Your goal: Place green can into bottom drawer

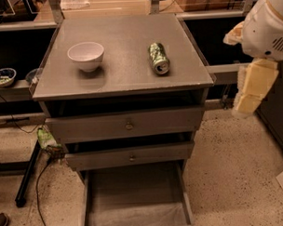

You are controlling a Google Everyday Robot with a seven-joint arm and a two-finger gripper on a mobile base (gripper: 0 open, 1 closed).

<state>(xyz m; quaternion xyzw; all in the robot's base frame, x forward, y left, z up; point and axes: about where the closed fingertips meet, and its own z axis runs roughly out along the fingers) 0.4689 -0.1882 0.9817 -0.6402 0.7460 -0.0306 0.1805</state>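
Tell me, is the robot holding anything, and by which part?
Nothing: the gripper hangs right of the cabinet, and the can lies untouched on its top.
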